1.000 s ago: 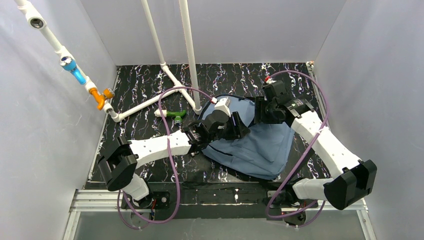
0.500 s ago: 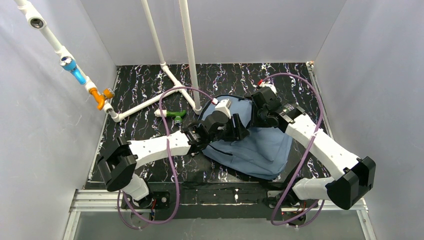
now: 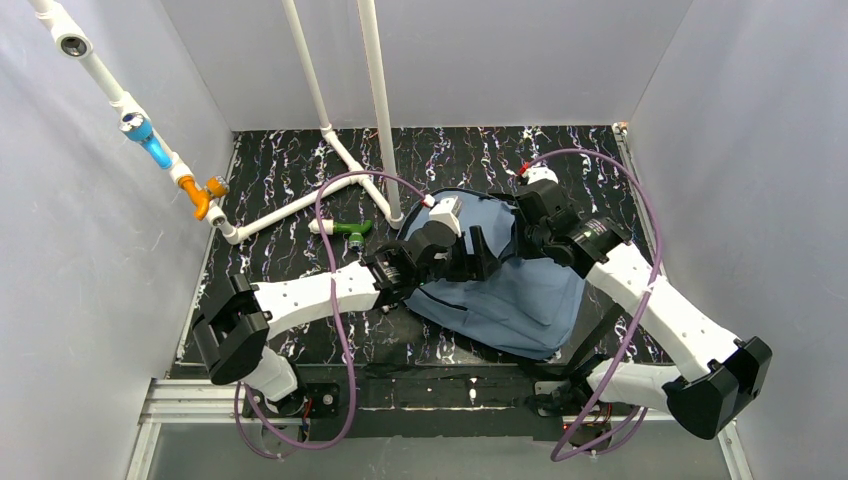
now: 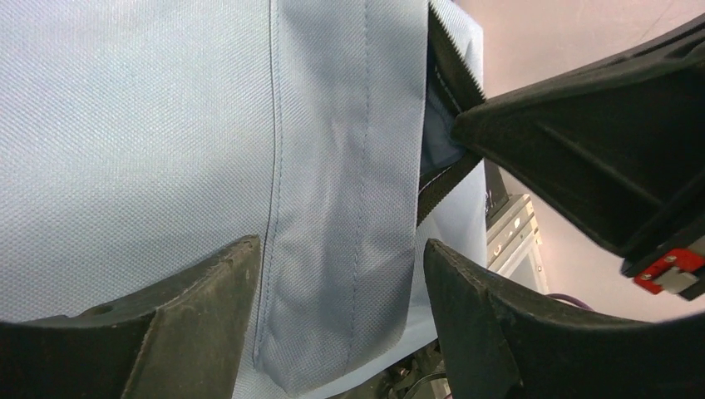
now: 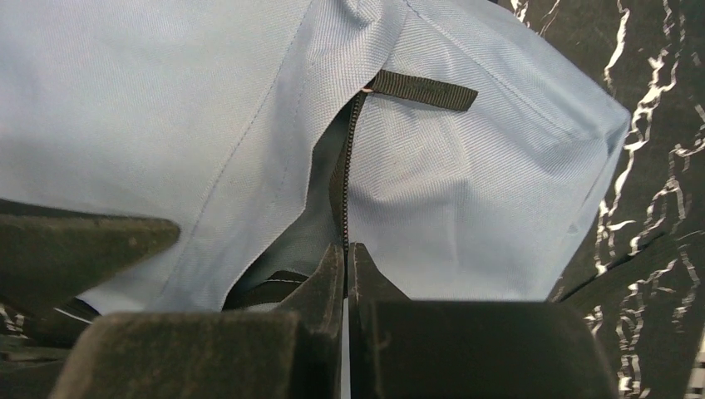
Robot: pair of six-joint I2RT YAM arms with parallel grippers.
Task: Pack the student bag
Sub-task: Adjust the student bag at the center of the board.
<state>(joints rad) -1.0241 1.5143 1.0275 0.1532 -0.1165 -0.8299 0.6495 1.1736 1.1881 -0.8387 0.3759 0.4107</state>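
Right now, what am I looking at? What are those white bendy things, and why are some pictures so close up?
Those are two robot arms bolted to a black marbled table. One camera looks down from above. Two more ride on the wrists, so their pictures are close-ups. A blue student bag lies on the table, with white pipes and a small green thing near it. On the left arm the jaws stand open around a fold of the bag. On the right arm they are pinched shut on the bag's zipper.

Slate-blue student bag lies flat w/ zip partly open.
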